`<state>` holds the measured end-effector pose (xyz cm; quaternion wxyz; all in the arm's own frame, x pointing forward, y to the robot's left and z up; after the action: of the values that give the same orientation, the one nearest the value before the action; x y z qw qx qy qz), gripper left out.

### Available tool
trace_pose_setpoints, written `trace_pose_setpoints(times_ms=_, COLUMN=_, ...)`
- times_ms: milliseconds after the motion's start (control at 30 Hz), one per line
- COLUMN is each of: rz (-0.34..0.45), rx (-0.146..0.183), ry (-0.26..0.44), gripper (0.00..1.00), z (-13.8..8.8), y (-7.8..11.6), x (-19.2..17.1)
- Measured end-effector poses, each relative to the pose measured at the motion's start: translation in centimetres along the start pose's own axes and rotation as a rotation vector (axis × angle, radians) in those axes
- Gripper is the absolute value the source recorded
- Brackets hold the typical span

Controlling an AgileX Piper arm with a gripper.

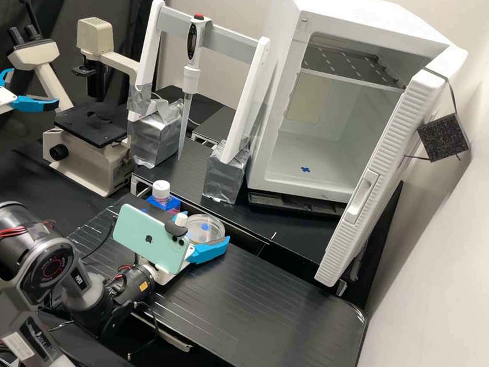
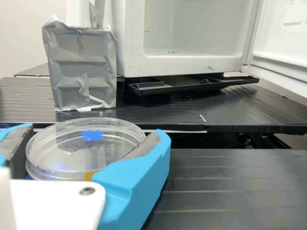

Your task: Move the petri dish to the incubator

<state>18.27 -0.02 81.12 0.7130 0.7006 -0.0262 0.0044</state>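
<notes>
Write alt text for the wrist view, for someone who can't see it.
A white gripper with two bright blue fingers holds a round, clear plastic petri dish bearing a blue mark, at a black, lined bench. Beyond stand a silver-wrapped, box-shaped block and a white, box-shaped incubator, its white door open.

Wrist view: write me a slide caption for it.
Blue-fingered white pincer holding a clear round plastic petri dish, with the open white box-shaped incubator beyond.
</notes>
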Motion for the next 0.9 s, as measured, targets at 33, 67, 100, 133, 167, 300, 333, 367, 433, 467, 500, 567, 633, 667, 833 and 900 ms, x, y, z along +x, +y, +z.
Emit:
trace_pose_setpoints(times_ms=33, rz=-0.002, rx=0.004, ry=0.002, gripper=0.00, z=0.1, y=0.1, x=0.0)
trace_pose_setpoints(times_ms=67, rz=-0.008, rx=0.003, ry=0.006, gripper=0.00, z=0.1, y=0.1, x=0.0)
trace_pose_setpoints(times_ms=100, rz=-0.004, rx=0.004, ry=0.009, gripper=0.00, z=0.2, y=0.3, x=-0.1)
trace_pose_setpoints(times_ms=133, rz=-0.008, rx=0.011, ry=0.006, gripper=0.00, z=0.4, y=0.5, x=-0.1)
trace_pose_setpoints(times_ms=167, rz=-0.003, rx=0.015, ry=0.007, gripper=0.00, z=0.4, y=0.7, x=-0.2)
trace_pose_setpoints(times_ms=300, rz=0.063, rx=0.044, ry=-0.007, gripper=0.00, z=0.8, y=2.0, x=-0.7)
trace_pose_setpoints(times_ms=333, rz=0.079, rx=0.052, ry=-0.013, gripper=0.00, z=0.9, y=2.3, x=-0.7)
trace_pose_setpoints(times_ms=367, rz=0.089, rx=0.059, ry=-0.019, gripper=0.00, z=1.0, y=2.5, x=-0.8)
trace_pose_setpoints(times_ms=433, rz=0.108, rx=0.073, ry=-0.037, gripper=0.00, z=1.4, y=2.8, x=-0.8)
trace_pose_setpoints(times_ms=467, rz=0.118, rx=0.075, ry=-0.045, gripper=0.00, z=1.5, y=3.0, x=-0.7)
trace_pose_setpoints(times_ms=500, rz=0.128, rx=0.080, ry=-0.052, gripper=0.00, z=1.7, y=3.3, x=-0.5)
trace_pose_setpoints(times_ms=567, rz=0.159, rx=0.088, ry=-0.054, gripper=0.00, z=1.9, y=4.1, x=0.7)
trace_pose_setpoints(times_ms=633, rz=0.186, rx=0.096, ry=-0.052, gripper=0.00, z=2.1, y=5.0, x=1.9)
trace_pose_setpoints(times_ms=667, rz=0.204, rx=0.095, ry=-0.045, gripper=0.00, z=2.0, y=5.5, x=2.7)
trace_pose_setpoints(times_ms=833, rz=0.288, rx=0.113, ry=-0.030, gripper=0.00, z=2.5, y=7.8, x=7.2)
trace_pose_setpoints(times_ms=900, rz=0.321, rx=0.122, ry=-0.012, gripper=0.00, z=2.6, y=8.7, x=9.7)
